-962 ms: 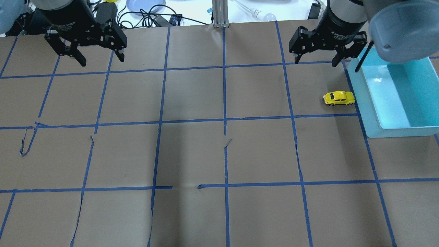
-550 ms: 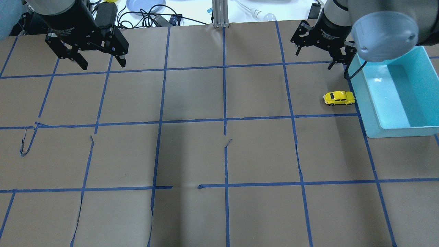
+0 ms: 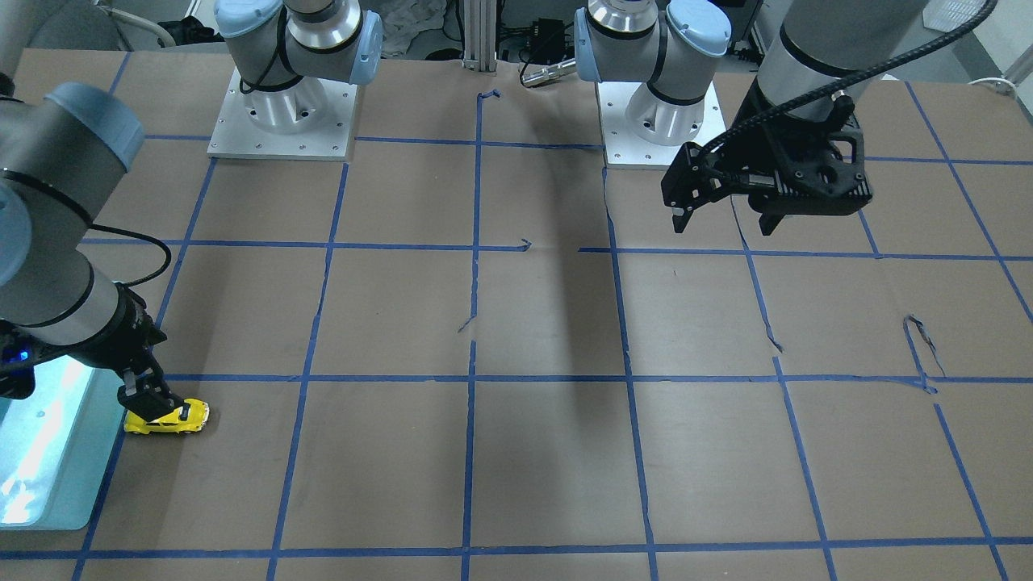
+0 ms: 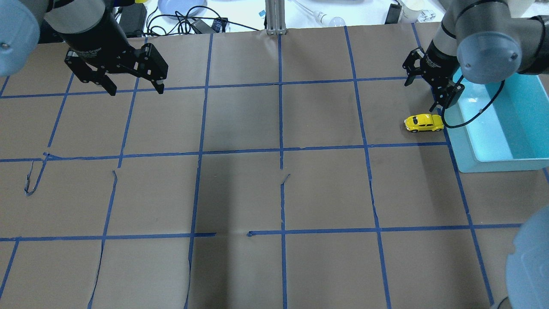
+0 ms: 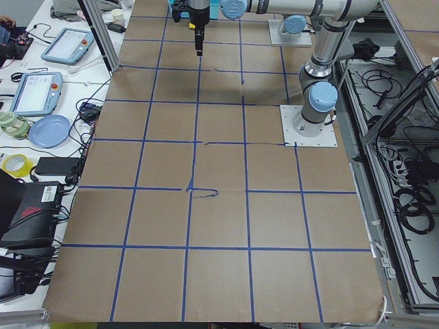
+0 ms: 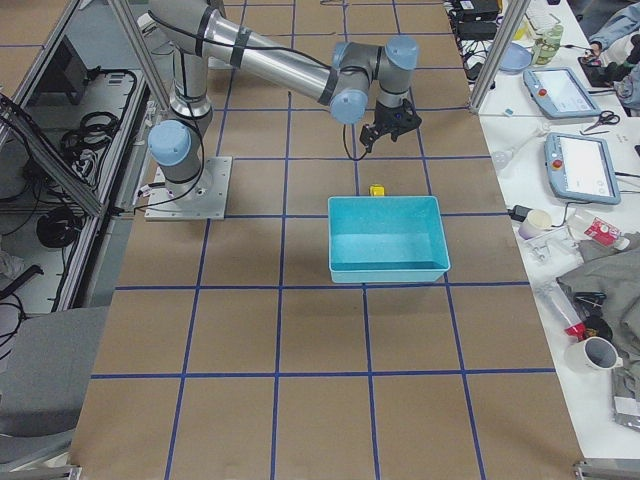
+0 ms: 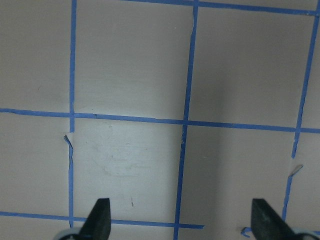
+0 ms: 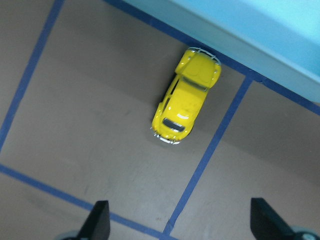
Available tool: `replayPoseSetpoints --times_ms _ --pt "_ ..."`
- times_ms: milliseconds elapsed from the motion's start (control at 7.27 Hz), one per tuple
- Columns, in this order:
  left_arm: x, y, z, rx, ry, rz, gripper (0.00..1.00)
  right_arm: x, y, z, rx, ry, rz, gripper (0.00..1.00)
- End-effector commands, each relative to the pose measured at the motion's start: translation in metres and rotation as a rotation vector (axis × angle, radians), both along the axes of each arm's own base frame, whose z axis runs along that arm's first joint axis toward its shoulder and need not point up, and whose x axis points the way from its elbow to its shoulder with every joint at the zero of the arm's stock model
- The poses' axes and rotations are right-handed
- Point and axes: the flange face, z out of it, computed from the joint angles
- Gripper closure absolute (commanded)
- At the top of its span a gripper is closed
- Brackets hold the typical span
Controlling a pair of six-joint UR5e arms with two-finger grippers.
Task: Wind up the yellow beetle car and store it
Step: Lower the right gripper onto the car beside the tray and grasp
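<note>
The yellow beetle car (image 4: 423, 122) stands on its wheels on the brown paper, right beside the teal bin (image 4: 464, 146). It also shows in the front view (image 3: 167, 420) and in the right wrist view (image 8: 187, 95). My right gripper (image 4: 421, 95) is open and empty. It hangs well above the car on its far side, and its fingertips (image 8: 100, 222) frame the car from above without touching it. My left gripper (image 4: 136, 90) is open and empty over bare paper at the far left, and it also shows in the front view (image 3: 722, 227).
The bin (image 3: 48, 452) is empty and sits on the right part of the table. Cables and a blue plate (image 4: 180, 6) lie beyond the far edge. Both arm bases (image 3: 282, 113) stand at the robot's side. Blue tape lines grid the paper, torn in places.
My right gripper has swung toward the car, turned, and come partway down. My left gripper has shifted slightly right and nearer. The car has not moved.
</note>
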Motion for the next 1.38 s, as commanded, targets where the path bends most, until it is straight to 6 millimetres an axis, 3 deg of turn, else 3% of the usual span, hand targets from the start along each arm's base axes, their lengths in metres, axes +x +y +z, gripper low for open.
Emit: replayPoseSetpoints --times_ms 0,275,688,1100,1238 --pt "-0.014 0.013 -0.007 -0.018 0.001 -0.032 0.00 -0.018 0.000 -0.032 0.049 0.007 -0.281 0.00" --pt "-0.010 0.012 -0.007 -0.022 -0.007 -0.024 0.00 -0.021 0.002 -0.066 0.082 0.032 -0.291 0.00" --pt "-0.008 0.012 -0.008 -0.019 -0.007 -0.021 0.00 -0.025 0.004 -0.096 -0.012 0.088 -0.288 0.04" --pt "-0.007 0.012 -0.010 -0.014 -0.010 -0.020 0.00 -0.027 -0.006 -0.111 -0.058 0.088 -0.289 0.04" --pt "-0.007 0.013 -0.010 -0.011 -0.012 -0.020 0.00 -0.028 -0.009 -0.111 -0.075 0.089 -0.293 0.13"
